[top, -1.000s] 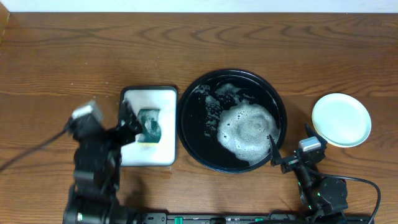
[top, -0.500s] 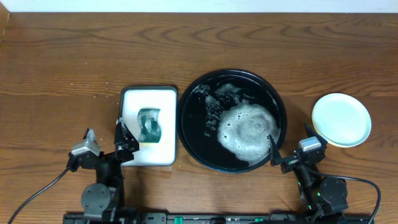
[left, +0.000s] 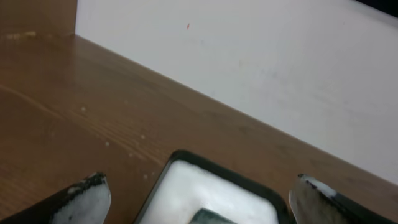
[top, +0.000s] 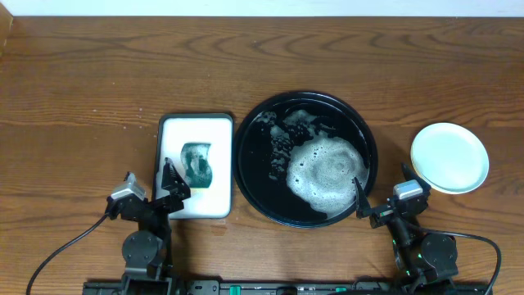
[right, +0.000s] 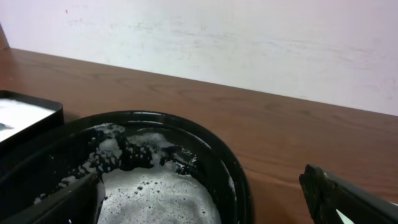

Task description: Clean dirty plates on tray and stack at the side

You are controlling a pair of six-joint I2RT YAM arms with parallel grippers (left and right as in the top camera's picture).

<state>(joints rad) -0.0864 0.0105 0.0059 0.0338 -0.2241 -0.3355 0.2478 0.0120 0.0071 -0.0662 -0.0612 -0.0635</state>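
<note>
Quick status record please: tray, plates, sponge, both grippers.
tray: black, no plates on it, foam mostly right of centre
plates: stacked on the table right of the tray, mint on top, yellow edge beneath; count cannot be told
sponge: green, lying in the white dish left of the tray
left gripper: open, empty, by the dish's near-left corner
right gripper: open, empty, by the tray's near-right rim

no readable text, labels, brands, numbers or signs
</note>
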